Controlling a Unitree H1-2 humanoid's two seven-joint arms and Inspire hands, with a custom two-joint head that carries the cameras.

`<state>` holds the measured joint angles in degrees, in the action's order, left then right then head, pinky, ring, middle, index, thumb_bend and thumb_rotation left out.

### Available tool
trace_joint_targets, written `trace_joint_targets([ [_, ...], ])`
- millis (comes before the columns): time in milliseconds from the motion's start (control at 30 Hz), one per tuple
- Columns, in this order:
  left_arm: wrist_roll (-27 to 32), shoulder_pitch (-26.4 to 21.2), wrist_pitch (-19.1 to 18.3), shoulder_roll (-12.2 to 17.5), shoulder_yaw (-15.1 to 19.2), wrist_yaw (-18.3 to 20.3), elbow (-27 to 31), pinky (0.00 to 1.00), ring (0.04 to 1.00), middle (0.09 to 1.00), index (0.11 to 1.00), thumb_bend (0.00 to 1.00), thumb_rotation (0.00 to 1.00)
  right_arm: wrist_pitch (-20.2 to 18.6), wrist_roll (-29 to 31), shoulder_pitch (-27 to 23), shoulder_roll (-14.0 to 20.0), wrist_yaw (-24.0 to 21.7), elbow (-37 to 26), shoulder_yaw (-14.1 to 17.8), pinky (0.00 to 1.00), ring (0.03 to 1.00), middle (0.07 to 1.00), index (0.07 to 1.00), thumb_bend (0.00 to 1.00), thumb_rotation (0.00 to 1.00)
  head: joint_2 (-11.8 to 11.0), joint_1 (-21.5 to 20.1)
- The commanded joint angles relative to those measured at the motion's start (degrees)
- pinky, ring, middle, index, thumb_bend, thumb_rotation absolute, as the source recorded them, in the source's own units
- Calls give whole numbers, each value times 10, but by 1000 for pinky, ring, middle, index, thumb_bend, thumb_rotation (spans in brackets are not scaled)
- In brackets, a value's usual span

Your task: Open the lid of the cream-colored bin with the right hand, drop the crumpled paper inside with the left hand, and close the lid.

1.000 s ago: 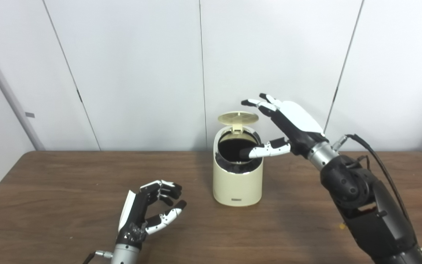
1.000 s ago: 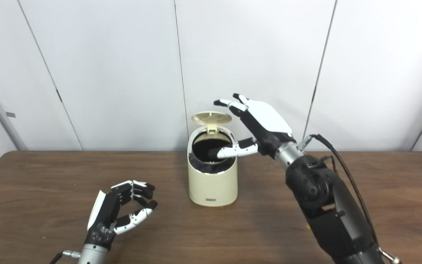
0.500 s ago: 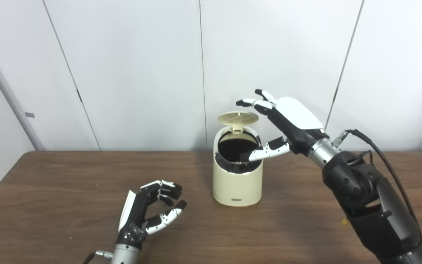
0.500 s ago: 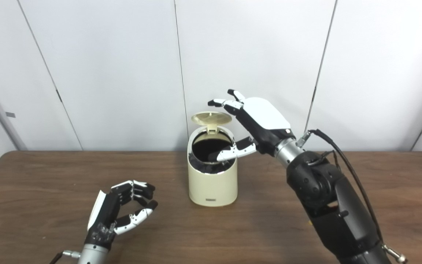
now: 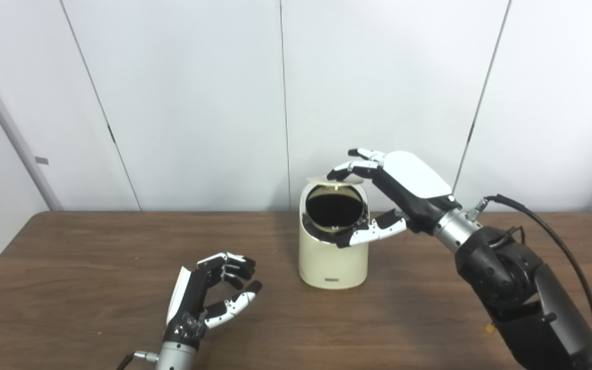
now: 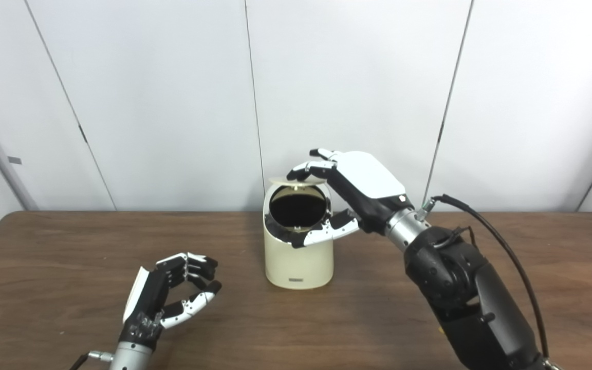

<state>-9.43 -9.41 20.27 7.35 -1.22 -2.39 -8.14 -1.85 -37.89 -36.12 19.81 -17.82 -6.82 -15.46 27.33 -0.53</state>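
The cream-colored bin [image 5: 332, 262] stands upright on the brown table [image 5: 70, 267], a little behind its middle. Its round lid [image 5: 329, 180] hangs nearly level over the back of the dark opening, seen edge-on. My right hand [image 5: 404, 180] reaches over the bin from the right, fingers spread and resting on top of the lid, thumb down by the front rim. It holds nothing. My left hand [image 5: 208, 295] rests low at the front left, fingers loosely curled and apart, empty. I see no crumpled paper; the inside of the bin is dark.
White wall panels [image 5: 198, 103] stand right behind the table's back edge. My right forearm and its black cable [image 5: 532, 216] stretch across the table's right side. A small yellow speck [image 5: 489, 329] lies beside that arm.
My right hand has moved down and to the left onto the lid, and the lid has swung from upright to nearly level over the opening. The thumb has dropped to the front rim. My left hand is still.
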Motion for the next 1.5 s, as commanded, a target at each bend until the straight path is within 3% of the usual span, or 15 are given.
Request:
trace_joint_targets([
  [0,-13,3,4,-10,-5,-6,7,465,558,633,497,502,62,4,9,-13,6,-2,-24,9,946,938,755,751,715,474,2,1],
  [200,-18,5,1,-13,-5,-7,10,461,551,625,497,502,63,11,10,-6,9,-2,-15,7,989,940,753,752,710,514,6,2],
  [433,-16,7,-9,-16,-3,-5,17,471,563,633,497,503,62,34,3,3,15,6,-3,2,1000,909,722,728,710,460,11,7],
  [533,-19,5,-5,-16,-5,-6,18,469,565,636,497,502,62,15,11,5,14,-20,-3,-1,997,932,727,728,699,461,12,8],
  [600,-21,5,-8,-18,-6,-5,20,473,565,635,497,502,63,14,15,6,14,-29,0,-2,946,930,721,721,707,463,13,9],
  [700,-16,4,-12,-20,-7,-3,24,481,571,636,497,502,63,15,17,10,14,-37,2,-6,947,926,711,719,706,452,15,9],
  [1100,-21,5,-12,-18,-6,-4,26,477,566,633,497,502,64,20,9,18,17,-44,6,-16,963,912,716,719,703,418,18,10],
  [1467,-19,7,-18,-18,-4,-3,35,470,565,634,497,502,64,54,-15,16,31,-35,15,-36,974,892,696,701,714,441,27,15],
])
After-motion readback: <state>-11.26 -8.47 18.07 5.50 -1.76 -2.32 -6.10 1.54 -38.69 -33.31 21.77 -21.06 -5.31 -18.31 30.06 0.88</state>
